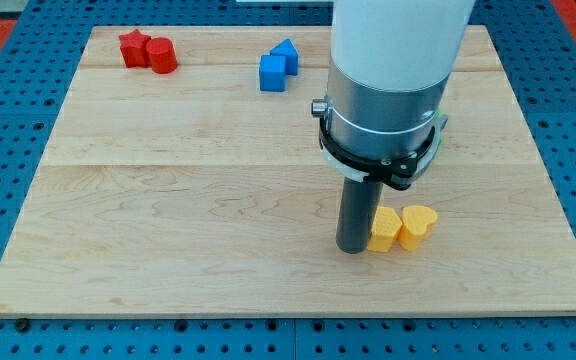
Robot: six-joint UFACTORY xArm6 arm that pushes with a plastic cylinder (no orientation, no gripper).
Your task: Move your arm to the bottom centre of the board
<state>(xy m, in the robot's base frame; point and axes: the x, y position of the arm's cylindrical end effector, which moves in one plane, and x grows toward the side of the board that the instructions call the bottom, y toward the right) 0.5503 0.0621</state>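
Observation:
My tip (pixel 352 248) rests on the wooden board (pixel 168 200), right of centre in the lower half. It touches or nearly touches the left side of a yellow block (pixel 385 229). A yellow heart-shaped block (pixel 418 225) sits just right of that block. The arm's white and grey body (pixel 388 80) rises above the rod and hides the board behind it.
A red star block (pixel 134 48) and a red cylinder (pixel 161 56) sit together at the top left. A blue cube (pixel 272 73) and a blue wedge-like block (pixel 286 54) sit at the top centre. A green piece (pixel 441 122) peeks out behind the arm.

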